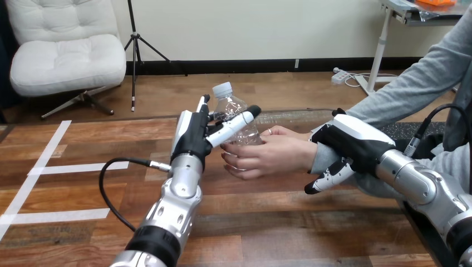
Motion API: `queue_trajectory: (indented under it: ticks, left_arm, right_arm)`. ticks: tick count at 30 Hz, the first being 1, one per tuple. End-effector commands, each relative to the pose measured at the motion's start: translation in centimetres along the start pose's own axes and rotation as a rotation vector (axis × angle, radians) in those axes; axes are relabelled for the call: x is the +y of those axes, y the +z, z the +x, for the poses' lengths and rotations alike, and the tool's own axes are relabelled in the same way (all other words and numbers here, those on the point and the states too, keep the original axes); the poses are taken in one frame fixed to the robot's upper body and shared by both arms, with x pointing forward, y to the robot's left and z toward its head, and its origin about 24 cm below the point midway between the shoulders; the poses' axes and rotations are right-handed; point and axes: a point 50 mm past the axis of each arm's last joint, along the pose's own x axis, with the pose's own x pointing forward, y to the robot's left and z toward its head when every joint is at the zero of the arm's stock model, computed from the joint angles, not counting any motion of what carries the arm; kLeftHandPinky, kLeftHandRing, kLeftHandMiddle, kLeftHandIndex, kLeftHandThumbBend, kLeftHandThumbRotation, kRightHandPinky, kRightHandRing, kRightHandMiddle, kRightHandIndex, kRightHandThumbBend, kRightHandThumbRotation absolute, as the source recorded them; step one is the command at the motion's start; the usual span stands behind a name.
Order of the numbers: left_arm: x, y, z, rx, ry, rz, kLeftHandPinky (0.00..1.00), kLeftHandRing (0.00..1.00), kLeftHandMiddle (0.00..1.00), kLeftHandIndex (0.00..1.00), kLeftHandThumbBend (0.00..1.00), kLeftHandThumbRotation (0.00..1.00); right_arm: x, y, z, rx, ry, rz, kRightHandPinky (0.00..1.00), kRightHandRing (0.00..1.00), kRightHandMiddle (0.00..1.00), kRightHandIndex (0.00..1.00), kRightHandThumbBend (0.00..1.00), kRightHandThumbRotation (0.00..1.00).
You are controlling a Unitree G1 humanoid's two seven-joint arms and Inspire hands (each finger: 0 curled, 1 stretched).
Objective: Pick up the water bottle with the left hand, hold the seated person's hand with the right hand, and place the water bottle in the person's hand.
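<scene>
1 bottle, L robot hand beside, R prob. gripping wrist

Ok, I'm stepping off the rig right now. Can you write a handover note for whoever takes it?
Left hand: open, fingers straight, one lying against the bottle.
Right hand: curled over the person's wrist.
Bottle: upright, in the person's hand, whose fingers wrap it.
Done: bottle picked up, wrist held, bottle placed in the person's hand.
Left: probably just drawing the left hand clear and letting go of the wrist.
</scene>
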Motion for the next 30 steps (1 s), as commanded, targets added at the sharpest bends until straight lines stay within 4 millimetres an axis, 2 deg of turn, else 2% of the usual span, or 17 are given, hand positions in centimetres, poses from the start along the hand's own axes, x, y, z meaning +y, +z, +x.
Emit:
queue_trajectory:
  ticks: [1, 16, 24, 28, 30]
  left_arm:
    - [2.6, 1.3, 0.2, -0.097, 0.063, 0.01, 1.0, 1.0, 1.0, 1.0, 1.0, 0.72]
    - [4.8, 0.8, -0.5, -0.143, 0.067, -0.002, 1.0, 1.0, 1.0, 1.0, 1.0, 0.93]
    - [6.1, 0.7, -1.3, -0.201, 0.09, -0.036, 0.94, 0.99, 1.0, 1.0, 1.0, 0.97]
    - [6.6, 0.5, -1.7, -0.226, 0.118, -0.027, 0.96, 0.99, 1.0, 1.0, 1.0, 0.97]
    - [6.8, 0.5, -1.9, -0.244, 0.102, -0.08, 0.97, 1.0, 1.0, 1.0, 1.0, 0.97]
  right_arm:
    - [-2.4, 2.4, 1.0, -0.099, -0.087, -0.01, 0.27, 0.31, 0.36, 0.38, 0.79, 0.0]
    - [-2.4, 2.3, 0.9, -0.101, -0.089, -0.008, 0.27, 0.31, 0.37, 0.38, 0.79, 0.0]
    - [-2.4, 2.2, 0.9, -0.097, -0.089, -0.003, 0.28, 0.31, 0.37, 0.38, 0.79, 0.0]
    - [-2.4, 2.1, 0.9, -0.096, -0.088, -0.004, 0.28, 0.32, 0.38, 0.39, 0.79, 0.0]
    - [-2.4, 2.1, 0.9, -0.095, -0.086, -0.005, 0.28, 0.32, 0.38, 0.39, 0.8, 0.0]
